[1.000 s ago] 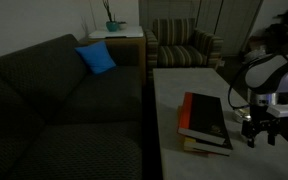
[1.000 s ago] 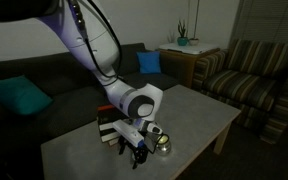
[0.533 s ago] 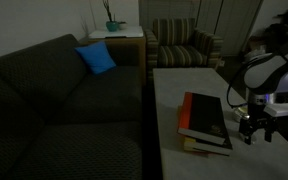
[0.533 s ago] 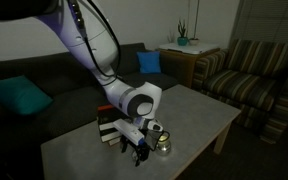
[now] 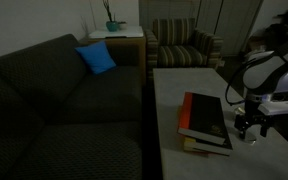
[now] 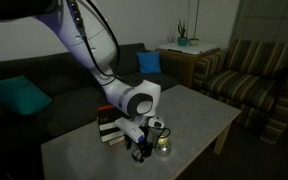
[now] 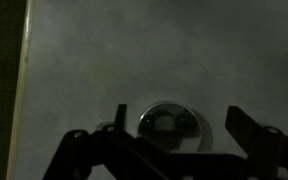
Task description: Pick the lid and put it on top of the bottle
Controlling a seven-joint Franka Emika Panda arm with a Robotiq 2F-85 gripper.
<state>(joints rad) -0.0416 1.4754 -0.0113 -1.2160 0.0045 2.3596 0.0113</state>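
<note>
While the gripper hangs low over the pale table, we can see in the wrist view that its claw is spread wide with nothing clamped in it. One dark finger sits at the left of that view and the other at the right. A pale round shape lies flat on the table top in the gap between them, touching neither. Honestly, we can't tell from above whether that's the lid or the bottle's top, since it's dim and a bit blurry.

In an exterior view the bottle stands upright on the table just beside the gripper, on the side away from the stacked books. We can't pick out the lid as a separate thing in either exterior view; it's too small and dark there. In both exterior views the books lie close to the gripper, near the table edge that faces the dark sofa.
</note>
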